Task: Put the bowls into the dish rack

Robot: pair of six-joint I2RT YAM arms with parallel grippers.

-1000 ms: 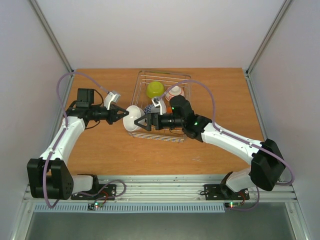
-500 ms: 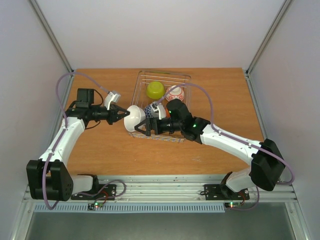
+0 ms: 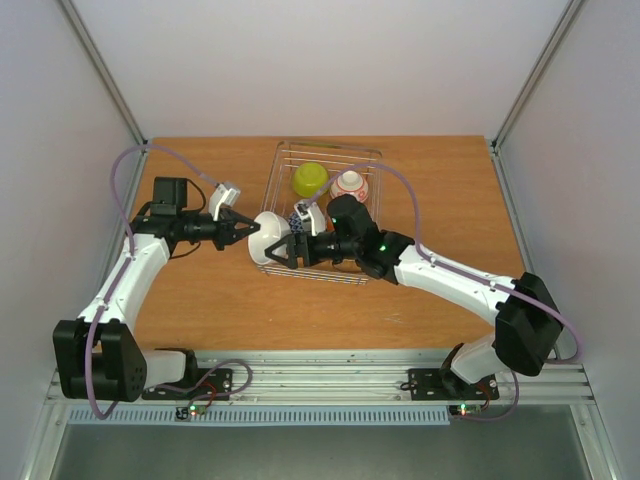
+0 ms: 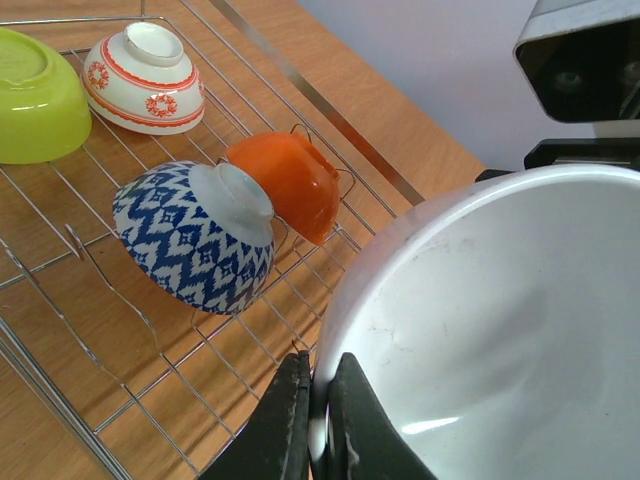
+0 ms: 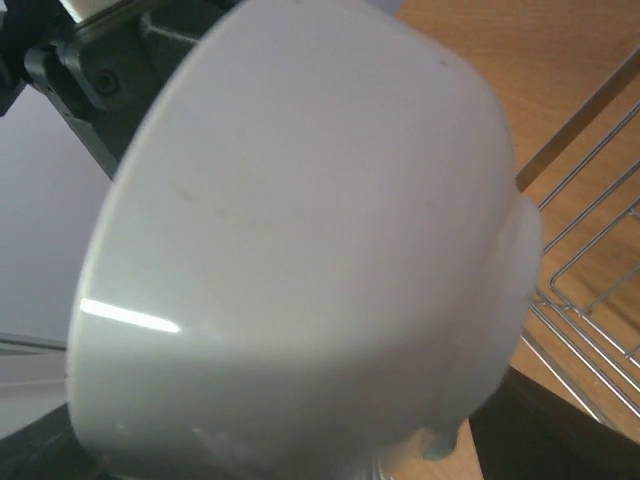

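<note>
The left gripper (image 3: 247,232) is pinched tight on the rim of a white bowl (image 3: 268,240). In the left wrist view its two dark fingers (image 4: 288,425) are nearly together, with the thin rim between them. The bowl is held on its side, with its cream inside facing the left arm and its foot pointing towards the right arm. It sits at the near left edge of the dish rack (image 3: 330,158), which stands on the wooden bench (image 3: 200,300). The right gripper (image 3: 284,250) meets the bowl from the other side with its jaws spread wide. In the right wrist view the bowl's outer wall fills the space between the dark fingers (image 5: 545,435), and I cannot tell whether they press on it. Four more bowls are inside the rack. The lime green bowl (image 3: 310,179) and the red-and-white bowl (image 3: 349,185) sit side by side at the far end, and the red-and-white one has its foot up. Nearer, the blue-and-white bowl (image 4: 195,235) lies tipped on the wires, and the orange bowl (image 4: 285,185) leans against its foot. In the top view the right arm hides most of that nearer pair.
</note>
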